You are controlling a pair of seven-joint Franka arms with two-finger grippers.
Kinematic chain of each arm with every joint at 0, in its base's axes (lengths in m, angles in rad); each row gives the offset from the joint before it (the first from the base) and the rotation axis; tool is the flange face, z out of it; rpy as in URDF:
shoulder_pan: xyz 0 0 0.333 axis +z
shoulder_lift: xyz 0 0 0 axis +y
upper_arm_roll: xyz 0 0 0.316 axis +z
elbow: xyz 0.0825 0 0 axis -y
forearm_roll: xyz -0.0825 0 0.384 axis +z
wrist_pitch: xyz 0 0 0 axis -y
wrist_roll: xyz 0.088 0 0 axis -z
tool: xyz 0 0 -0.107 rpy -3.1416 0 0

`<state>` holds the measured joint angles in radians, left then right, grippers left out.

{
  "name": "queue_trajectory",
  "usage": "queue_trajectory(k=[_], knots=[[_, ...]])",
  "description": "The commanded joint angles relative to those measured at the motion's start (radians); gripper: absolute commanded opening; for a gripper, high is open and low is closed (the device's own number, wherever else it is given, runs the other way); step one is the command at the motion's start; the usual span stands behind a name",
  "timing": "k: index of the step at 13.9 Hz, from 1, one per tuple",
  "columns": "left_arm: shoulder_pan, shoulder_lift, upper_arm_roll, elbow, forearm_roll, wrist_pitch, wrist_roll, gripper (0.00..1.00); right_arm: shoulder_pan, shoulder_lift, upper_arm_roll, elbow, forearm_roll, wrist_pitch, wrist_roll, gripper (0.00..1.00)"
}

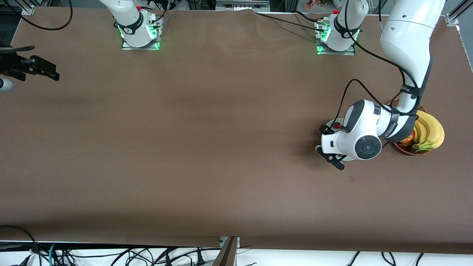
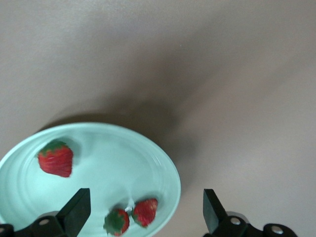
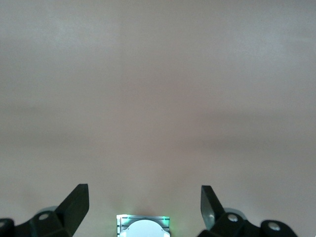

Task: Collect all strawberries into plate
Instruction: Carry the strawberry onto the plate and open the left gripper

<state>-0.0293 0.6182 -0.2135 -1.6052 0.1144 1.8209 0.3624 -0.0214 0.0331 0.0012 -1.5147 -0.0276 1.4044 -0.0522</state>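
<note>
left gripper (image 2: pixel 143 215): jaws open, arm bent low | right gripper (image 3: pixel 143 207): jaws open, waiting

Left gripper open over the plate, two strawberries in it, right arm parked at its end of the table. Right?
Not quite: the left wrist view shows three strawberries in the plate, not two. The rest holds: left gripper open over it, right gripper waiting at its end.
</note>
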Motion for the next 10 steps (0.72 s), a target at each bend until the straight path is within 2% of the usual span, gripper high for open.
queue_trajectory(k=[1, 5, 8, 9, 10], knots=[[-0.004, -0.139, -0.003, 0.007, 0.004, -0.112, -0.06, 1.0, 0.004, 0.007, 0.003, 0.014, -0.014, -0.013, 0.009, 1.0], [-0.004, -0.322, -0.003, 0.08, 0.004, -0.224, -0.213, 1.0, 0.008, 0.007, 0.008, 0.014, -0.012, -0.015, 0.015, 1.0], [0.041, -0.362, 0.013, 0.232, -0.011, -0.348, -0.267, 1.0, 0.009, 0.007, 0.008, 0.014, -0.011, -0.012, 0.017, 1.0], [0.054, -0.392, 0.016, 0.237, -0.036, -0.341, -0.281, 1.0, 0.012, 0.007, 0.008, 0.014, -0.011, -0.01, 0.017, 1.0], [0.051, -0.428, 0.054, 0.217, -0.045, -0.319, -0.295, 1.0, 0.018, 0.008, 0.008, 0.014, -0.011, -0.01, 0.018, 1.0]])
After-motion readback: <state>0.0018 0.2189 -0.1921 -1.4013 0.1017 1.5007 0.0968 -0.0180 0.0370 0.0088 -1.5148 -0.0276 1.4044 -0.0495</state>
